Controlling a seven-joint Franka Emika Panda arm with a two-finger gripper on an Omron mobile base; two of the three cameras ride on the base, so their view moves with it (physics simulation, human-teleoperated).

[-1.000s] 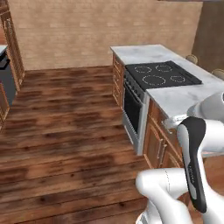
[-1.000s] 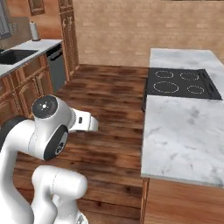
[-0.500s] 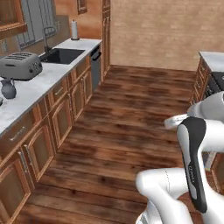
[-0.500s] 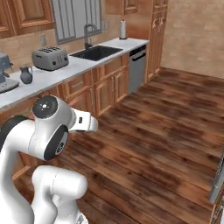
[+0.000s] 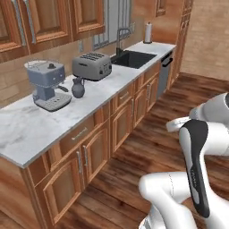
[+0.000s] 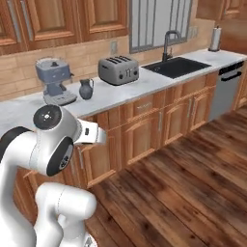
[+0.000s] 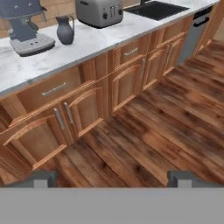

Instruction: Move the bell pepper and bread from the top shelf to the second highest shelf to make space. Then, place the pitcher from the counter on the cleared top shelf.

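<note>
The pitcher [image 5: 78, 87], a dark slate-blue jug, stands upright on the counter [image 5: 27, 129] in the upper left of the left base view, between the grey-blue espresso machine [image 5: 47, 85] and the silver toaster [image 5: 92, 65]. In the right base view the pitcher [image 6: 86, 89] appears at upper left, just beside the espresso machine [image 6: 55, 80], with the toaster [image 6: 118, 70] to its right and the black sink [image 6: 175, 67] farther right. A paper towel roll [image 6: 215, 39] stands at the upper right edge. In the hand view the gripper [image 7: 114, 179] sits at the bottom, its two fingertips [image 7: 41, 178] wide apart with nothing between them, over the wooden floor [image 7: 144, 140]. The pitcher [image 7: 65, 29] lies at upper left, well apart from the gripper; its handle side is hard to resolve. Reddish cabinets [image 7: 87, 105] run beneath the counter [image 7: 94, 41].
</note>
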